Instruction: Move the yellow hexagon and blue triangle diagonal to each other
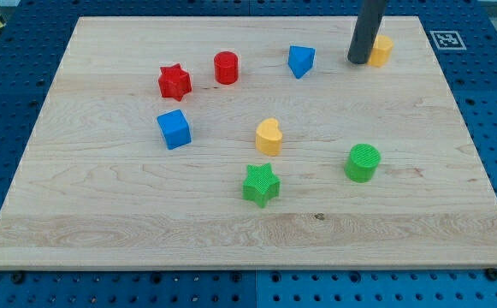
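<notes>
1. In the camera view, a wooden board (231, 214) is seen lying on a blue perforated table (8, 77). A small black-and-white marker (446, 39) is printed at the far right corner of the board.
2. The dark rod comes down from the top of the view, and my tip (358, 62) is placed on the board at the far right side. There are no fingers on this rod, so nothing is opened, closed or held; the rod only stands on the surface.
3. The yellow hexagon (382, 50) is found directly to the right of my tip. It is touching the rod or is just beside it, and its left edge is partly hidden by the rod, so the contact cannot be told for sure.
4. The blue triangle (301, 61) is seen to the left of my tip, near to it but apart. Thus my tip is located between the two task blocks, and all three are nearly on one line from left to right.
5. A red cylinder (226, 67) and a red star (175, 81) are placed further to the left, in the far part of the board.
6. A blue cube (174, 128) lies at the left, nearer than the red star.
7. A yellow heart (269, 137) is seen near the middle of the board.
8. A green star (261, 185) lies just nearer than the heart, and a green cylinder (363, 162) stands to the right of it, well apart from my tip.
</notes>
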Robot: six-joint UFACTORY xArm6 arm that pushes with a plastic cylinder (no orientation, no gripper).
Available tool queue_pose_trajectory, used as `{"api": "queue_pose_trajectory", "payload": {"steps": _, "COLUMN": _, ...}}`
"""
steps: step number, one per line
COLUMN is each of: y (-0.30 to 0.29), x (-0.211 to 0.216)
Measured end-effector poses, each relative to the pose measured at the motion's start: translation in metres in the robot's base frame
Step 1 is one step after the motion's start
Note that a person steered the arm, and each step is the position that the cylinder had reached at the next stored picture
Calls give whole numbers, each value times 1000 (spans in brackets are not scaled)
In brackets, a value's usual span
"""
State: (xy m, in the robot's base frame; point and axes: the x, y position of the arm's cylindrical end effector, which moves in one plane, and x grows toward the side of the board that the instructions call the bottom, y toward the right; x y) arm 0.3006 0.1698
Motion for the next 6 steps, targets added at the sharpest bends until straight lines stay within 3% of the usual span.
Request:
{"api": "queue_pose_trajectory", "payload": {"steps": 1, "y": -1, "x": 0}}
{"api": "queue_pose_trajectory", "payload": {"steps": 2, "y": -54, "x": 0}}
{"api": "queue_pose_trajectory", "payload": {"steps": 4, "y": -63, "x": 0}}
{"api": "queue_pose_trajectory", "payload": {"steps": 5, "y": -53, "x": -51}}
{"api": "queue_pose_trajectory", "payload": {"steps": 6, "y": -48, "x": -66}}
